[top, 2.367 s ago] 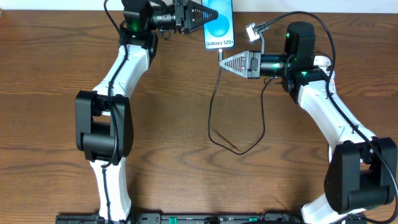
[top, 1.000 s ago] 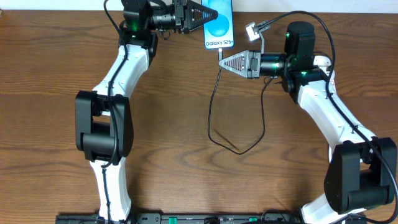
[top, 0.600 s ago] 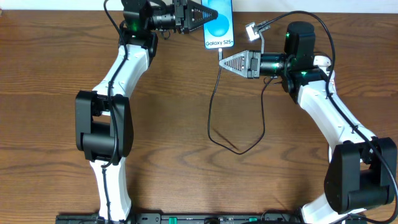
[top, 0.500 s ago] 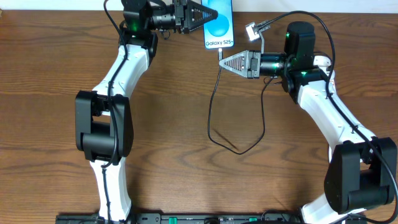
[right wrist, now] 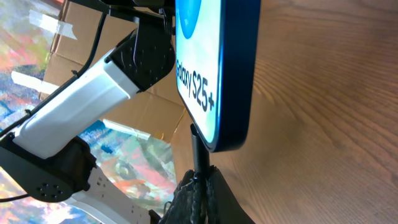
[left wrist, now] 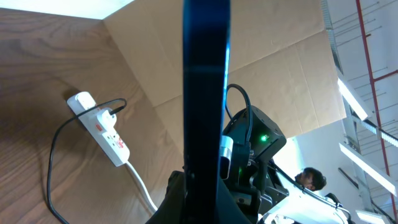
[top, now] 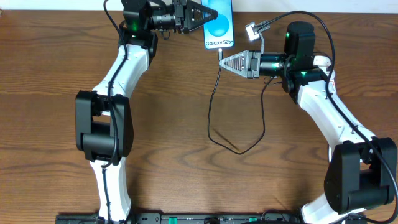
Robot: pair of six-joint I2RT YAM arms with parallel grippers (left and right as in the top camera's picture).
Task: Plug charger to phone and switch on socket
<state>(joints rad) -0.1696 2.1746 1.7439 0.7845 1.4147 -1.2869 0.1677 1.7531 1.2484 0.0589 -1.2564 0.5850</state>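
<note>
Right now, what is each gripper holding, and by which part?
The left gripper pinches the phone at one long edge, away from its charging end. The right gripper pinches the charger by its plug end, right at the phone's bottom edge.

Slim rectangular cyan-screen smartphone [top: 219,28]: clamped between left gripper [top: 213,17] fingers, jutting past their tips. Its lower end sits just ahead of right gripper [top: 222,62] fingertips, which pinch the long thin black charger cable [right wrist: 198,152]; plug tip touches that end. Cable trails back behind right fingers, looping on brown wooden table [top: 50,93]. White elongated plastic power strip [left wrist: 106,132]: on table, well ahead of left fingertips, to their right.
</note>
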